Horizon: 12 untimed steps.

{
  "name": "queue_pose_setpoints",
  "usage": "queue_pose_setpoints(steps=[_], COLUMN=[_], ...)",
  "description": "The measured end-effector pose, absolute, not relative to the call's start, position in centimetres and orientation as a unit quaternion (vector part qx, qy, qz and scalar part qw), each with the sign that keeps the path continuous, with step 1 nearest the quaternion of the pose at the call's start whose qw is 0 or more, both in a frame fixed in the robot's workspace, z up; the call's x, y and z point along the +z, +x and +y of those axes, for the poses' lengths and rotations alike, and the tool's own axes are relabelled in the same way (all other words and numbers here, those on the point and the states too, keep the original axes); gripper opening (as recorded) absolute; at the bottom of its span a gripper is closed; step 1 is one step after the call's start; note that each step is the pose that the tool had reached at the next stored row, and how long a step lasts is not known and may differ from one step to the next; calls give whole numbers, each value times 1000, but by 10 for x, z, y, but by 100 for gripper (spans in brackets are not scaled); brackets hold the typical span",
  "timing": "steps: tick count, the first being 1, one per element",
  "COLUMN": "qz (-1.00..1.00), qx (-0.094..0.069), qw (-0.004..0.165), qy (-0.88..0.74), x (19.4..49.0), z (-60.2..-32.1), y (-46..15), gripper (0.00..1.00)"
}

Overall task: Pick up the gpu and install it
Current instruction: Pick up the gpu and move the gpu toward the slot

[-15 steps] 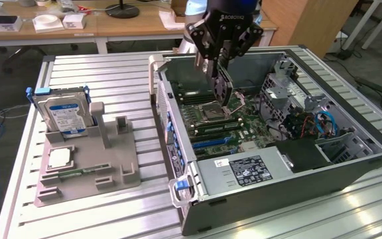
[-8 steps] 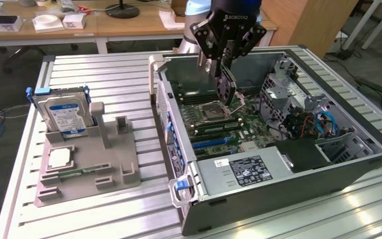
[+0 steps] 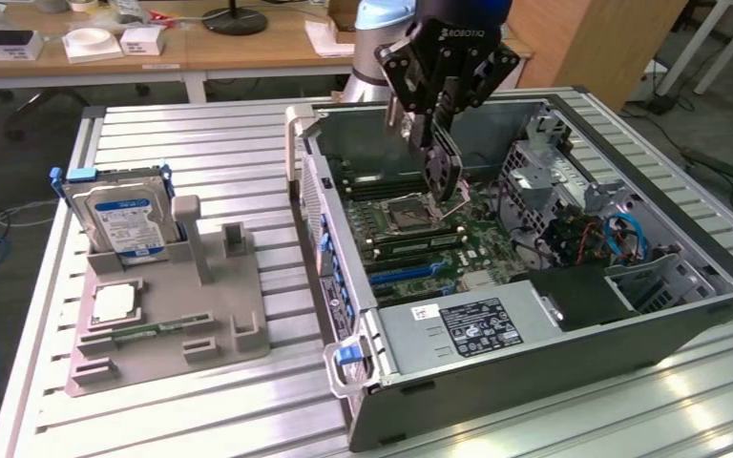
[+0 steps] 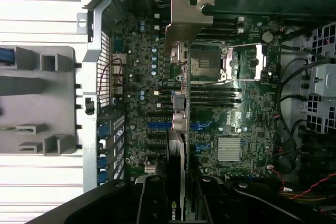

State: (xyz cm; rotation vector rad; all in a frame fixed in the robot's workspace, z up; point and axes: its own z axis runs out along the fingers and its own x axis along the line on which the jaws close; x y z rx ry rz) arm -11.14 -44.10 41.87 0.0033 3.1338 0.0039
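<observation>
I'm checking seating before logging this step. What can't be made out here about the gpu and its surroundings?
- Exterior view: how the gpu will seat in the motherboard; the card itself still hangs in the air, clear of it.
- Wrist view: the slot beneath the gpu, covered by the edge-on card.
- Wrist view: the fingers, cut off by the picture's edge.
- Exterior view: print on the power supply label, too small.

We lose the arm past the exterior view's top edge. The gpu hides its near end between the fingers of the gripper.
</observation>
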Motion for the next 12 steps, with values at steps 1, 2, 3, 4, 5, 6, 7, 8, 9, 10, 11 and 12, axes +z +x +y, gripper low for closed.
queue_pose_setpoints(steps=[1, 2, 3, 4, 5, 6, 7, 8, 9, 10, 11, 12], qz=[1000, 1000, 1000, 1000, 1000, 1000, 1000, 1000, 1000, 1000, 1000, 1000], qx=[1, 1, 1, 1, 1, 1, 1, 1, 1, 1, 1, 1], qw=[4, 4, 4, 4, 4, 4, 4, 4, 4, 4, 4, 4], qy=[1, 1, 1, 1, 1, 1, 1, 1, 1, 1, 1, 1], x=[419, 419, 419, 419, 419, 419, 419, 419, 419, 419, 419, 419], z=[-441, -441, -441, -441, -441, -441, -441, -441, -441, -441, -441, -441], y=[-110, -109, -108, -107, -106, -104, -103, -102, -101, -100, -98, -97], gripper=[26, 26, 26, 26, 26, 26, 26, 26, 26, 26, 26, 26])
